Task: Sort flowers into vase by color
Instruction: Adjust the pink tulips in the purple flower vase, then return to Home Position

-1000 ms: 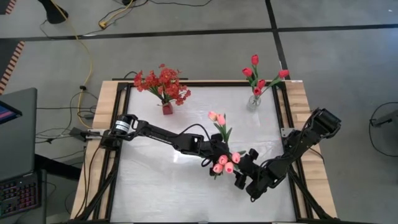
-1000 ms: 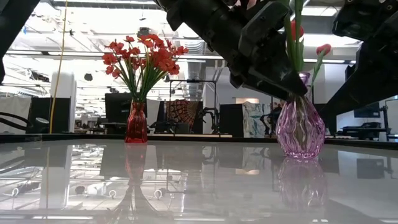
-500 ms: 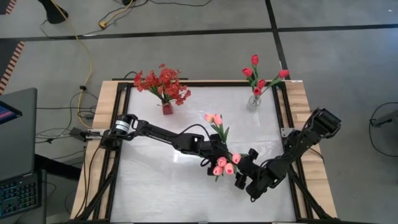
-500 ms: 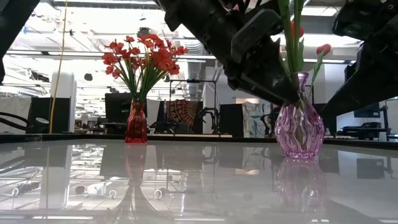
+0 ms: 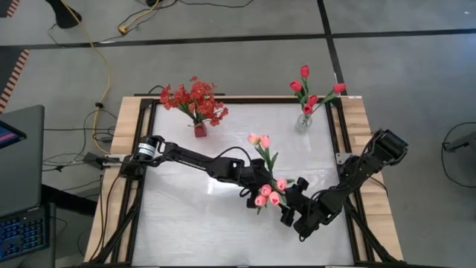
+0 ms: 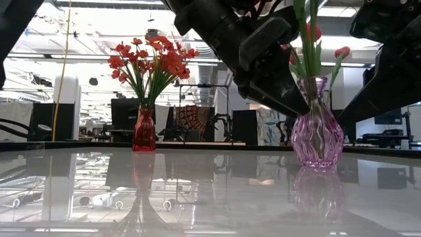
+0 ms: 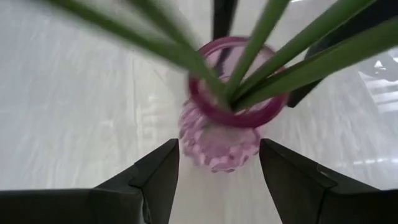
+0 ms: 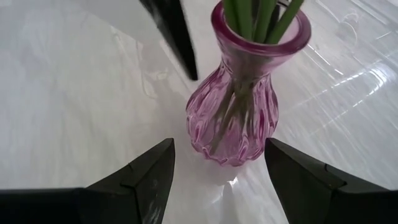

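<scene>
Since a second ago, the left gripper (image 7: pixel 219 180) has drawn slightly back from the pink tulips (image 5: pixel 268 195), and the two blooms on the leaning stem have swung a little toward the far-left and back again. Its fingers (image 7: pixel 158 180) stand apart and hold nothing; the pink vase (image 7: pixel 225 124) sits just ahead of them and below, its rim ringed around the green stems, which pass over the gripper without touching it. In the low view the left arm's dark head hangs above the table, just beside the vase neck.

On the opposite side of the vase waits the right gripper (image 8: pixel 219 180), jaws spread wide and empty, with the ribbed belly of the vase just ahead of its fingertips and no contact. Between the two grippers the pink tulips stand in the vase, most blooms clustered low, one pair on a longer stem leaning toward the far side.

Farther out, by the far edge of the table (image 5: pixel 193 223), the bushy red blossoms (image 5: pixel 192 99) fill a small red vase (image 6: pixel 144 130) at the far left, well apart from both grippers. At the far right, the red tulips (image 5: pixel 309 89) stand in a clear vase (image 5: pixel 303 121).
</scene>
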Action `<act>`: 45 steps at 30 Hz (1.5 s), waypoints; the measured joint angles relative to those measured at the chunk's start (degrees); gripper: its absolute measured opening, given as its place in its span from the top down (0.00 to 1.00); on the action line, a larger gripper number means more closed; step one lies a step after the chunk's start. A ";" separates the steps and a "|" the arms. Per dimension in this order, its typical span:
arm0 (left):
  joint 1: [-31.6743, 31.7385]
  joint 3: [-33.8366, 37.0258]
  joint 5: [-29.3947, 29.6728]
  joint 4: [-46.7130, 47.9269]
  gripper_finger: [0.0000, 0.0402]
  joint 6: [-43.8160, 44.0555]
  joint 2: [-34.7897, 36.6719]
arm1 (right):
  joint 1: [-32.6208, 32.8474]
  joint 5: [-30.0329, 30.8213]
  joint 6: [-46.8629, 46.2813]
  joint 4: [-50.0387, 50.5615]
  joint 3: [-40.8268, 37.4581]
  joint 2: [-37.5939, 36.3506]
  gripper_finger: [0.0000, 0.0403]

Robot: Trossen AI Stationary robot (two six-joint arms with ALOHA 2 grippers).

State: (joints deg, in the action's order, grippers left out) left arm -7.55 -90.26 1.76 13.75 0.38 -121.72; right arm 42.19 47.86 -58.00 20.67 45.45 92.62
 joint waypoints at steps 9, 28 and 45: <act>0.75 -0.02 0.10 2.34 0.47 0.98 2.98 | 0.00 0.00 0.00 -0.02 0.00 -0.02 0.32; 1.51 -0.02 2.01 8.25 0.47 0.07 6.11 | 0.01 -0.01 -0.02 -0.10 0.00 -0.02 0.32; 1.23 -0.04 3.86 24.52 0.47 5.16 22.62 | -0.02 -8.07 -0.05 9.63 0.00 -8.30 0.32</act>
State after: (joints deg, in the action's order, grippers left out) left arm -6.32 -90.30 5.62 38.26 5.54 -99.10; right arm 42.17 39.78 -58.05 30.30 45.45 84.32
